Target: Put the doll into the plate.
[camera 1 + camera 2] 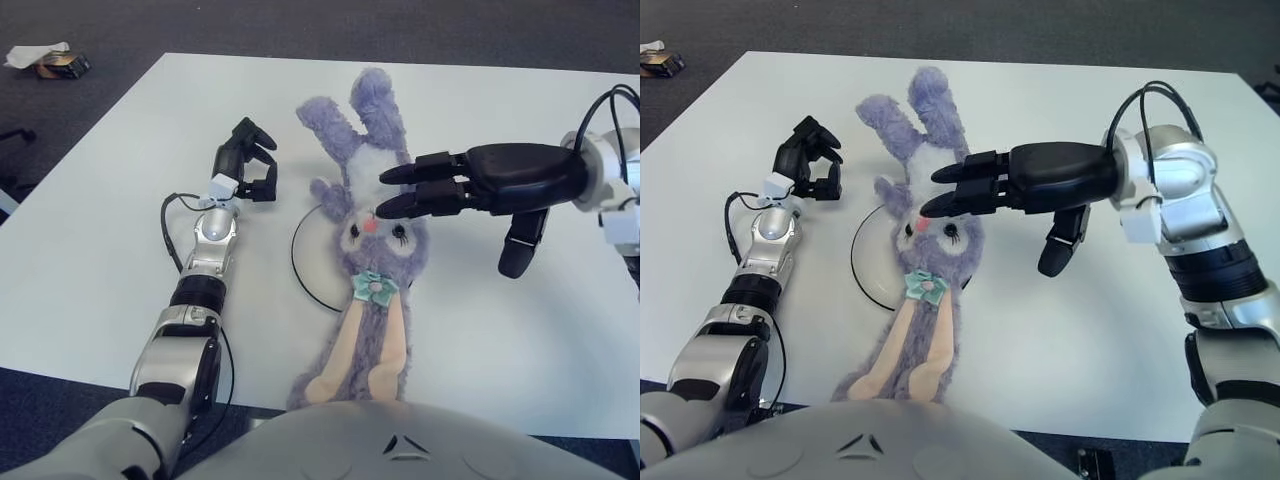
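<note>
Over the white round plate (305, 262), the fluffy purple rabbit doll (370, 235) is hovered over by the spread right hand (470, 185), the curled, empty left hand (245, 165) seen beside it.

A purple plush rabbit doll (372, 250) with a white belly, peach-lined ears and a teal bow lies face-up across a white, dark-rimmed plate (305, 255), its feet toward 12 o'clock and its long ears stretched off the rim toward 6 o'clock.
</note>
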Controlling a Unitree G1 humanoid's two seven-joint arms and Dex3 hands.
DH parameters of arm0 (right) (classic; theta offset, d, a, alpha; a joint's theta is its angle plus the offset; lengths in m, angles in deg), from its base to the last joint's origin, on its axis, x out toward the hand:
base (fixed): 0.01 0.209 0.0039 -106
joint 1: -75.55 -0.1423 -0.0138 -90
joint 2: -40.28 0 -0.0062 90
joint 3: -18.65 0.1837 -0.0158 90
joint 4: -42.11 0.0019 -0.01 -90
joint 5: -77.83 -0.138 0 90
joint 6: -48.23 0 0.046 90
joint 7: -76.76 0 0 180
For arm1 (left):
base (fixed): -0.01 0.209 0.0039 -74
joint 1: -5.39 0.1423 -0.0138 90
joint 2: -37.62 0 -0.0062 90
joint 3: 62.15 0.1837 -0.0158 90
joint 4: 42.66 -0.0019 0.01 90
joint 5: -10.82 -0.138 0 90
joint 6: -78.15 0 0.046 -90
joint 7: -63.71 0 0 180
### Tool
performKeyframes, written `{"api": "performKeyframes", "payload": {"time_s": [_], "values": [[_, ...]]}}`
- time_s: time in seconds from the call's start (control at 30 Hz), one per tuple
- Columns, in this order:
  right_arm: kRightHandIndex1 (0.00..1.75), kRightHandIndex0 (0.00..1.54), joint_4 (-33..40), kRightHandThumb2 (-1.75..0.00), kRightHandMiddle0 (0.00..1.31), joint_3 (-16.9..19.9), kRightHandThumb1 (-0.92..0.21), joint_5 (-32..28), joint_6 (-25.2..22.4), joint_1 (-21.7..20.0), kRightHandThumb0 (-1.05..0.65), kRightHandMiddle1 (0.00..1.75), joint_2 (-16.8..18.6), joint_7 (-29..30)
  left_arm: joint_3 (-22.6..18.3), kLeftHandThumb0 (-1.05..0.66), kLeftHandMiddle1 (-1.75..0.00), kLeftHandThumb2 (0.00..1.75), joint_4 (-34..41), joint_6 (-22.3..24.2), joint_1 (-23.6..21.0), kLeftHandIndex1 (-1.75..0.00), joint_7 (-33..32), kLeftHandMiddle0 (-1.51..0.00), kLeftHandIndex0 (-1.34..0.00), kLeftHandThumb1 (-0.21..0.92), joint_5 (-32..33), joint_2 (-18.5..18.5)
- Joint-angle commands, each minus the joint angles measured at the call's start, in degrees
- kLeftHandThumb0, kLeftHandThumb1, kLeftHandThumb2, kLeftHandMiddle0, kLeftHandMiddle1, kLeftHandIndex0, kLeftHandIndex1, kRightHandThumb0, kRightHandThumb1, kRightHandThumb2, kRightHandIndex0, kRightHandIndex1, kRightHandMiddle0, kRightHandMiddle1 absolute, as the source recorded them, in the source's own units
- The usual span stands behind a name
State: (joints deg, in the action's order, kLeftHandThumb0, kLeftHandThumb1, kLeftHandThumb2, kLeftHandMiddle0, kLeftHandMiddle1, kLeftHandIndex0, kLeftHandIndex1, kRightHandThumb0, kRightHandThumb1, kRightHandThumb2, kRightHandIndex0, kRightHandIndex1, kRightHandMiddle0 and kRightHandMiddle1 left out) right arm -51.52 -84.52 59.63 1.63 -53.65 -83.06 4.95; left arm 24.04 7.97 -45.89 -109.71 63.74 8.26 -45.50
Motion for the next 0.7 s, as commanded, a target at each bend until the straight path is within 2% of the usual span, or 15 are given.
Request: {"api": "performKeyframes", "payload": {"time_s": [0.0,0.1,0.17,0.27,0.33,0.37,0.47,0.6,0.63,0.67], "values": [[0.0,0.0,-6.1,-0.78,0.0,-0.4,-0.48,-3.6,-1.6,-5.7,-0.65,0.02,2.0,-5.5,0.4,-0.01,-1.75,1.37,-3.2,0.2,5.3,-1.75,0.9,-0.53,-0.51,0.28,0.5,1.6],[0.0,0.0,-12.7,-0.75,0.0,-0.2,-0.49,-7.2,-6.2,-8.3,-0.69,0.0,3.9,-11.6,0.5,-0.01,-1.75,1.37,-3.2,0.1,5.3,-1.75,0.6,-0.53,-0.51,0.28,0.1,1.5],[0.0,0.0,-15.7,-0.74,0.0,1.0,-0.48,-8.5,-11.0,-8.7,-0.69,0.0,3.3,-14.0,0.6,-0.01,-1.75,1.37,-3.0,0.2,5.4,-1.75,0.3,-0.53,-0.52,0.27,-0.2,1.5],[0.0,0.0,-16.3,-0.74,0.01,2.6,-0.48,-6.6,-17.6,-8.6,-0.7,0.0,1.9,-11.6,0.6,-0.01,-1.75,1.38,-2.6,0.4,5.5,-1.75,0.2,-0.54,-0.52,0.27,-0.2,1.6],[0.0,0.0,-17.1,-0.78,0.0,3.5,-0.45,-4.9,-21.2,-9.3,-0.69,0.1,2.1,-9.4,0.5,-0.01,-1.75,1.39,-2.6,0.4,5.5,-1.75,0.1,-0.54,-0.53,0.26,-0.2,1.7],[0.01,0.02,-18.4,-0.81,0.0,4.0,-0.43,-4.2,-22.8,-9.8,-0.69,0.21,2.6,-8.2,0.5,-0.01,-1.75,1.39,-2.6,0.4,5.5,-1.75,0.0,-0.54,-0.53,0.26,-0.2,1.7],[0.04,0.07,-24.1,-0.84,0.0,5.6,-0.39,-3.0,-24.6,-10.7,-0.72,0.43,4.0,-6.8,0.5,-0.01,-1.75,1.41,-2.5,0.5,5.5,-1.75,-0.2,-0.55,-0.54,0.25,-0.3,1.7],[0.08,0.14,-18.8,-0.84,0.0,8.4,-0.36,-5.4,-33.9,-6.7,-0.76,0.61,5.5,-1.4,0.4,-0.01,-1.75,1.41,-2.5,0.5,5.5,-1.75,0.3,-0.56,-0.54,0.24,0.1,1.8],[0.09,0.15,-18.2,-0.86,0.0,9.4,-0.34,-6.2,-36.1,-6.4,-0.73,0.65,6.1,0.0,0.4,-0.01,-1.75,1.41,-2.5,0.4,5.5,-1.75,0.4,-0.56,-0.54,0.24,0.3,1.9],[0.16,0.16,-17.6,-0.94,0.0,10.1,-0.28,-6.7,-37.9,-6.1,-0.62,0.74,6.5,1.0,0.4,-0.01,-1.75,1.41,-2.5,0.4,5.5,-1.75,0.5,-0.56,-0.54,0.24,0.4,1.9]]}}
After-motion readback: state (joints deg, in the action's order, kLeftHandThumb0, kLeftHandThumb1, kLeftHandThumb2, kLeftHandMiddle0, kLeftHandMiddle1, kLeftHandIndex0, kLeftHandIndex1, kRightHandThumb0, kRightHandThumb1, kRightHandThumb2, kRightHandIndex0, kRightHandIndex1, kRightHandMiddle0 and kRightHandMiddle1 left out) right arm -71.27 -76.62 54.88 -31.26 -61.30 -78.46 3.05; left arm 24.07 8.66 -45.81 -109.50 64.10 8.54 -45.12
